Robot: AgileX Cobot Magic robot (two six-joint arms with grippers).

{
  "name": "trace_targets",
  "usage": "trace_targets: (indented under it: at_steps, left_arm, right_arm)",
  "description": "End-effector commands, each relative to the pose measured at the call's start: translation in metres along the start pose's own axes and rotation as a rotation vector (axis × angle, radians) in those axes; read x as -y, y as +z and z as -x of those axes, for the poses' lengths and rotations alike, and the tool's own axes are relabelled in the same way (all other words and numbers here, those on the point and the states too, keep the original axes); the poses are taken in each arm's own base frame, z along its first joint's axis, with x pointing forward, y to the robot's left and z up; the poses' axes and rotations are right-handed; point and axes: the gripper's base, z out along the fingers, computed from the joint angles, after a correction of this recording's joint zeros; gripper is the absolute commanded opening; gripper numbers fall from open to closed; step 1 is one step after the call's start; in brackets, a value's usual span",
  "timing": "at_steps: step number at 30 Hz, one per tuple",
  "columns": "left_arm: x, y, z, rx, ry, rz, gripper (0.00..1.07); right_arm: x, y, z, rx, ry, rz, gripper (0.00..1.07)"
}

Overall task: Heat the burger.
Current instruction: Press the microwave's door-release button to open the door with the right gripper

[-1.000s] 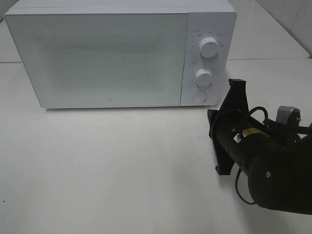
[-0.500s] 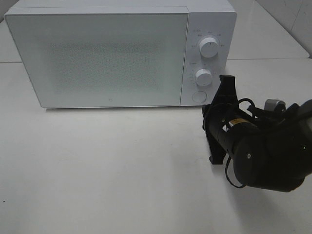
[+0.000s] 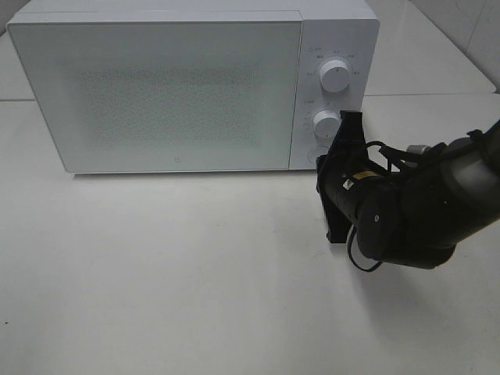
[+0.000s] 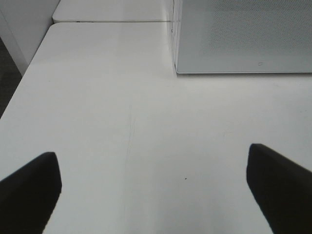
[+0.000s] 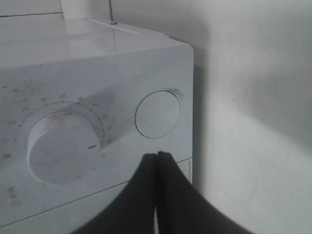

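One second was enough for the right gripper to shift from close beside to just in front of the control panel of the white boxy microwave oven, which stood toward the table's far edge. Its black jaws were pressed together into a single point, holding nothing. They were aimed just below the round flush white button at the panel's lower corner, beside the lower white dial. Whether the tip touched the panel was hard to say from either view. I judged that the door was about to be popped open or the oven started. The left gripper hung spread wide and empty above bare table near the microwave's other front corner. No burger showed anywhere. The frosted door was shut, so it possibly sat inside, and its look could not be told.
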Motion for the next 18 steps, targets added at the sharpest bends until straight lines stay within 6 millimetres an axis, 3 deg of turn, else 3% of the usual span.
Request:
trace_targets:
  at_steps: [1, 7, 18]
  left_arm:
    - [0.000, -0.002, -0.002, 0.024, -0.006, 0.003, 0.98]
    - [0.000, -0.002, -0.002, 0.024, -0.006, 0.003, 0.98]
    - [0.000, -0.002, -0.002, 0.024, -0.006, 0.003, 0.98]
  right_arm:
    - [-0.003, 0.011, -0.001, -0.009, -0.001, 0.003, 0.00]
    - [-0.003, 0.029, 0.000, 0.000, 0.006, -0.006, 0.00]
    - [-0.001, 0.045, 0.005, 0.018, 0.006, -0.005, 0.00]
